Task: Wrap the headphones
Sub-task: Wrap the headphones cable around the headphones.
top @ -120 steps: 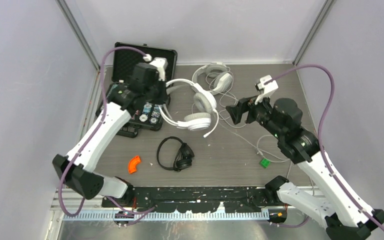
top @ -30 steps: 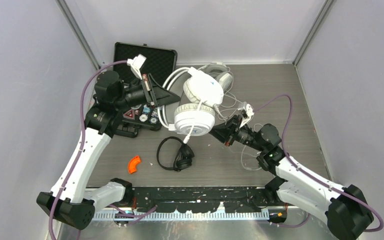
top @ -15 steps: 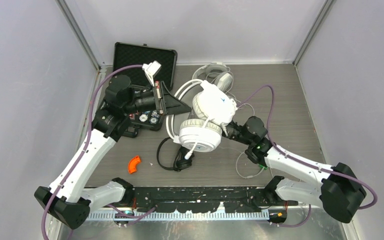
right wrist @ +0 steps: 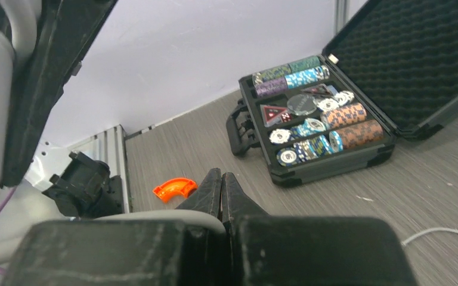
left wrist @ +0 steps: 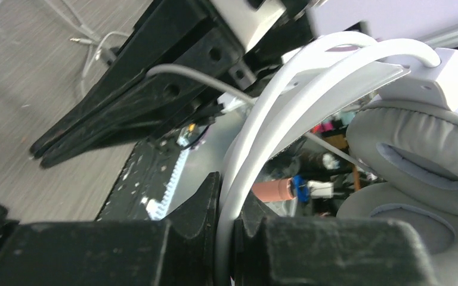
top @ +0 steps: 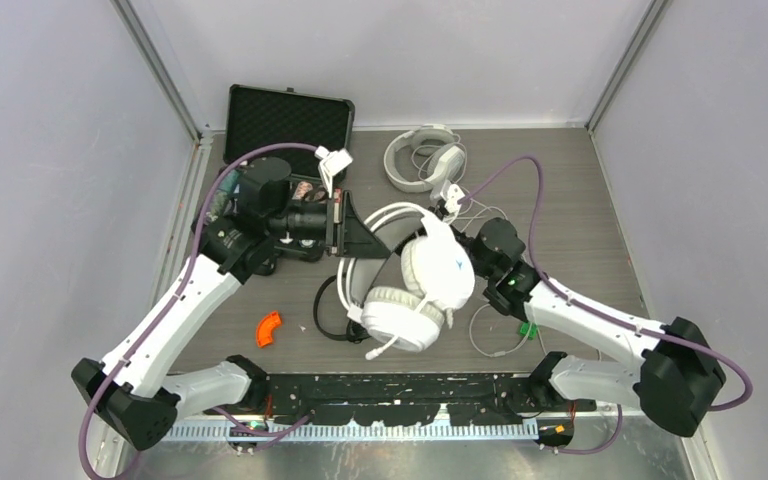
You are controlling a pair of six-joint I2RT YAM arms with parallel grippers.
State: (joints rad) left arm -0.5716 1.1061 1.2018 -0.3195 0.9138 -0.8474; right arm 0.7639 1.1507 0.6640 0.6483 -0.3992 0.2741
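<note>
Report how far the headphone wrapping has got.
Done: nothing; no cord looks wound. In hand: the left pincer clamps the headband of one white headset, right pincer shut on its cord; a pale cord lies loose on the table. Left: that one, the second white headset and the black headset.

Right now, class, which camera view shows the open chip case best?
The right wrist view: the chip case lies open, its chip rows and foam lid plain. The top external view shows the lid, but the left arm covers most of the rows. The left wrist view shows nothing clear of it.
</note>
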